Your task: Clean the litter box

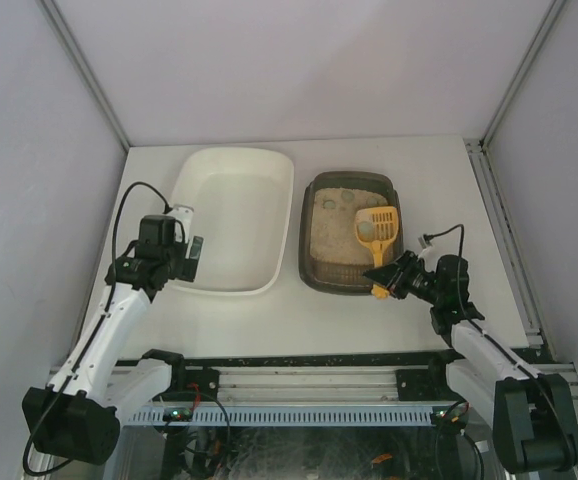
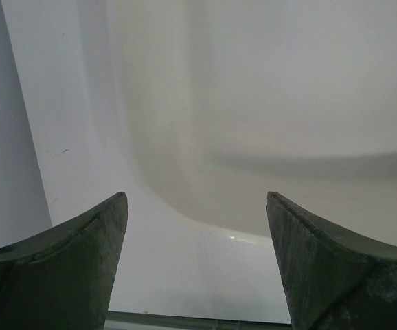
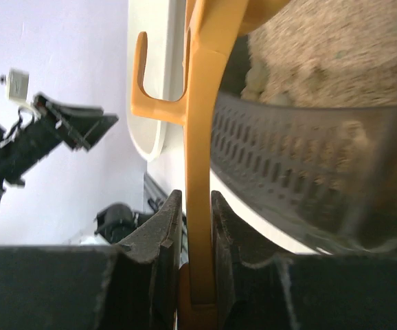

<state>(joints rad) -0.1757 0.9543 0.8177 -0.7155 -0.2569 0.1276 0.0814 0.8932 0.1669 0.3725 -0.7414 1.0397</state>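
The dark brown-grey litter box (image 1: 314, 272) sits right of centre on the table, with pale sandy litter (image 1: 337, 235) inside. Its perforated wall shows in the right wrist view (image 3: 281, 158). A yellow slotted scoop (image 1: 376, 230) lies over the box's right side, holding a pale clump. My right gripper (image 1: 396, 282) is shut on the scoop's handle (image 3: 200, 206) at the box's near right corner. My left gripper (image 1: 195, 256) is open and empty, at the near left rim of the white tub. In the left wrist view its fingers (image 2: 82, 261) frame the tub's wall.
A larger plain white tub (image 1: 231, 215) stands left of the litter box, nothing in it; its wall also fills the left wrist view (image 2: 253, 124). White enclosure walls close in the table on three sides. A metal rail (image 1: 299, 410) runs along the near edge.
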